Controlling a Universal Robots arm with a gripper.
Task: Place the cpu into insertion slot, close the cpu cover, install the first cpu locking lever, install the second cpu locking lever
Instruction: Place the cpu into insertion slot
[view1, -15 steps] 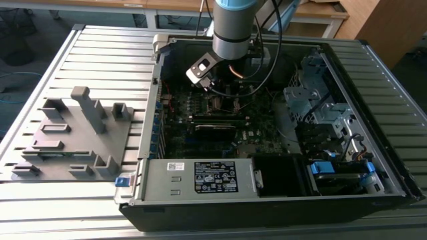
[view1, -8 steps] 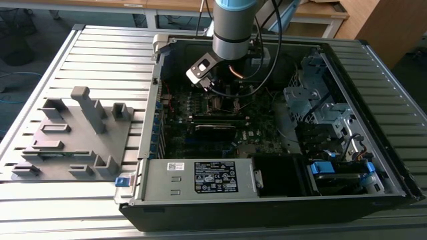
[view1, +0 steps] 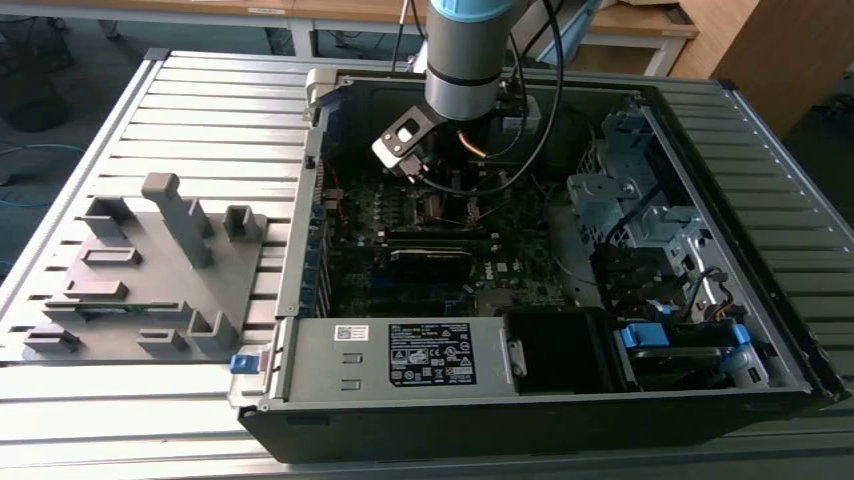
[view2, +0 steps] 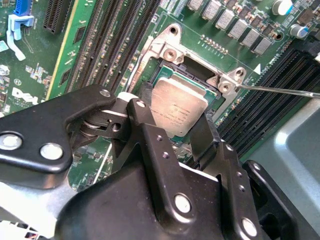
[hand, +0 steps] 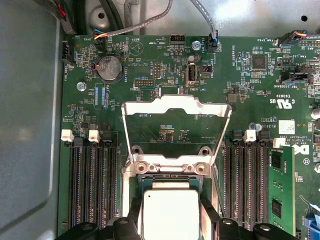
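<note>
My pincer (view2: 172, 109) is clamped on the cpu (view2: 182, 97), with a black finger on each of two opposite edges. It holds the chip at the insertion slot (view2: 194, 74), and I cannot tell whether the chip is fully seated. The cpu cover (hand: 175, 106) stands swung up and open just beyond the slot. A thin locking lever (view2: 280, 91) juts free from the slot's corner. Long black memory slots (hand: 95, 185) run along both sides, all on the green motherboard (hand: 240, 75).

The board lies inside an open computer case (view1: 534, 430), and my arm (view1: 461, 60) stands over it. The case rests on a ribbed metal surface (view1: 200, 110). On the exterior view's left, just beside the case, a grey fixture plate (view1: 160, 300) with upright blocks sits on the same surface. Behind the surface are wooden desks (view1: 641, 20), and a wooden cabinet (view1: 774, 50) stands at the exterior view's right.
</note>
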